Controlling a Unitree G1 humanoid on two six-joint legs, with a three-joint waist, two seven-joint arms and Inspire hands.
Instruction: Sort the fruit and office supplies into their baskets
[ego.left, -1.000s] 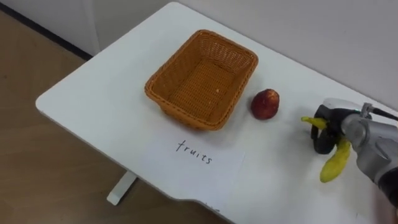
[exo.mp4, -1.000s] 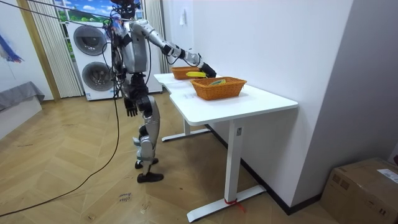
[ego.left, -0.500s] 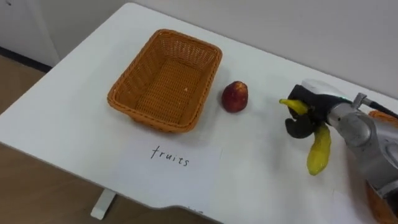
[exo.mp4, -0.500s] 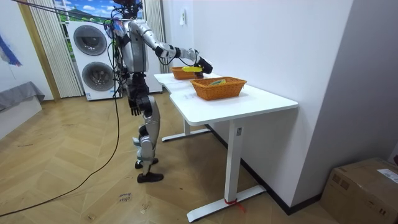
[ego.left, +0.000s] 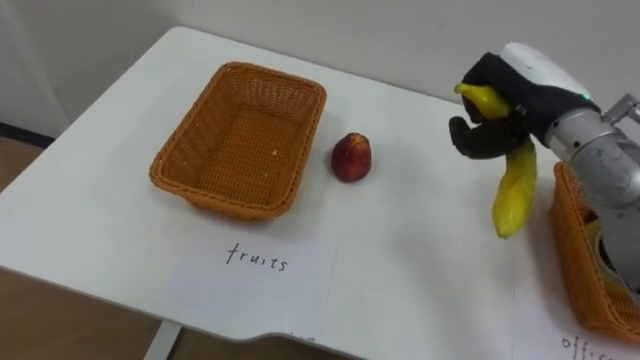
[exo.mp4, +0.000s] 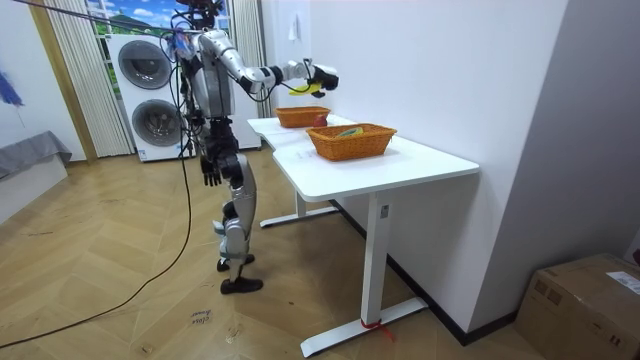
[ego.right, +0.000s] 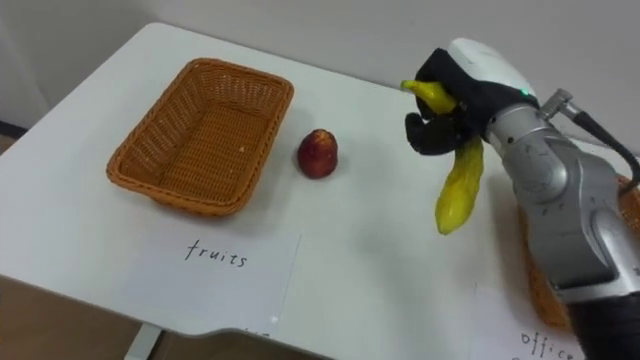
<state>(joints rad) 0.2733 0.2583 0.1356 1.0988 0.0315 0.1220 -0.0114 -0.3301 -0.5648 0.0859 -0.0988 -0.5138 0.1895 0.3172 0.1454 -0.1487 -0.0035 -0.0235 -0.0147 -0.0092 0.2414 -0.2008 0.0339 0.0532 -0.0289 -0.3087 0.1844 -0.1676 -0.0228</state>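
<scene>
Left eye view is showing my right hand (ego.left: 482, 138) clamping around the banana (ego.left: 513, 195) near its stem, holding it clear of the table (ego.left: 400, 250) at 3 o'clock from a red fruit (ego.left: 351, 157), possibly an apple; the fruit basket (ego.left: 220, 198) is sitting at that fruit's 9 o'clock.

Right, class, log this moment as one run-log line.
right hand: shut on banana, raised over table | red fruit: on table beside fruits basket | left hand: hanging at side
</scene>
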